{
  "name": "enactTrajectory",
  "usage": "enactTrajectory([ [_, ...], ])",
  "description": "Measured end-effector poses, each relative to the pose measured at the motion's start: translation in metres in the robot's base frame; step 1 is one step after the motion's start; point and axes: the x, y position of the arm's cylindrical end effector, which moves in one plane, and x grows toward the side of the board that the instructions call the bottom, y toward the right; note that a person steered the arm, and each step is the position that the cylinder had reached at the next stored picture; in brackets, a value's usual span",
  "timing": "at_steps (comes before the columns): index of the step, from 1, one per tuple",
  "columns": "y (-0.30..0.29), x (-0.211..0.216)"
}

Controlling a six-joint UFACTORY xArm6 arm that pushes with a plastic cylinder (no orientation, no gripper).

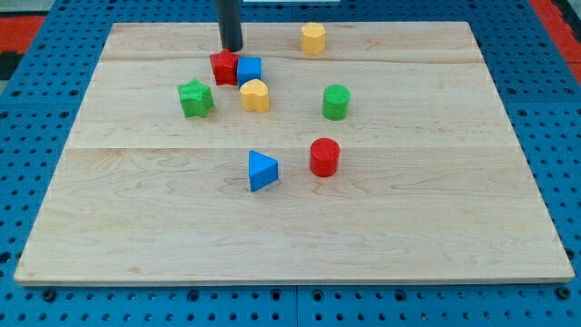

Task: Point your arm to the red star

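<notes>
My tip (232, 48), a bare rod holding nothing, stands just above the red star (223, 67), nearly touching, so the pointing looks complete.

A: Where's my tip (232, 48)?

B: Upper middle of the frame, just above the red star (223, 67), close to touching it.

A: And beside the star?

B: A blue cube (249, 69) touches its right side; a yellow block (255, 94) sits just below. A green star (195, 98) lies to the lower left of the red star on the worktop (136, 227).
</notes>
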Motion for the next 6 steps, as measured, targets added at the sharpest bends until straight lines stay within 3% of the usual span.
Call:
enactTrajectory([
  [4, 0.032, 0.071],
  [6, 0.065, 0.013],
])
